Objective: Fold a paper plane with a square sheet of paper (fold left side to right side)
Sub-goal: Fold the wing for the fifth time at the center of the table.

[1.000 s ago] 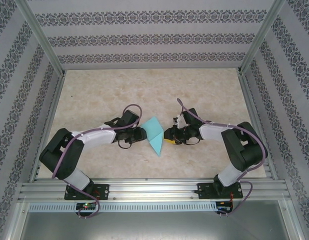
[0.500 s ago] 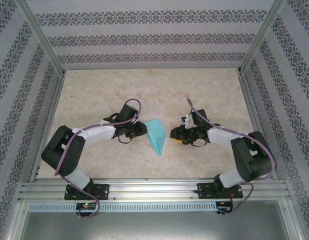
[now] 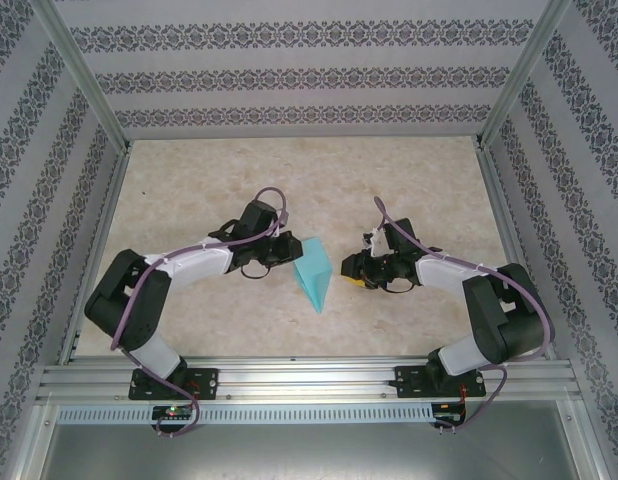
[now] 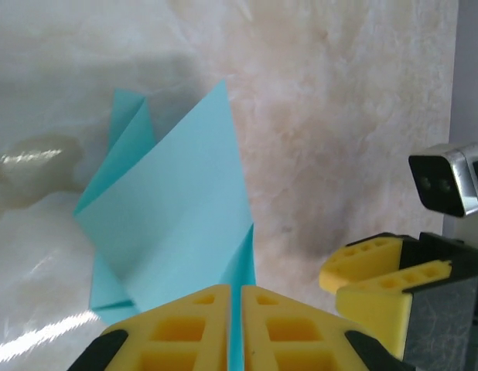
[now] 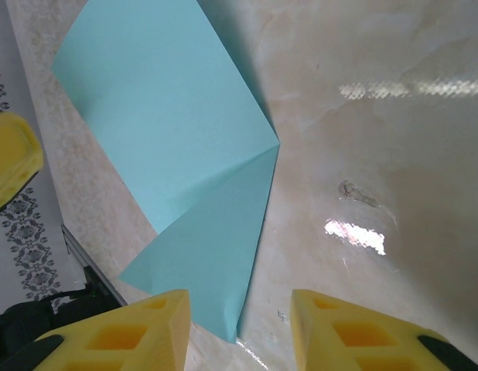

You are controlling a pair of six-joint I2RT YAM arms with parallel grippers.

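Turquoise paper plane (image 4: 177,216) under left claw (image 4: 236,305)

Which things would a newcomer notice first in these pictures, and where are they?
A folded turquoise paper plane lies at the middle of the marble-patterned table. The left tool hovers over it with nearly shut yellow fingers, while the right tool stands open just beside it.

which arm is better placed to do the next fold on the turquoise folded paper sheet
Left, likely. The left gripper is nearly closed, still empty, above an edge of the turquoise folded paper sheet, so it could carry that side over. The right gripper is open and holding nothing.
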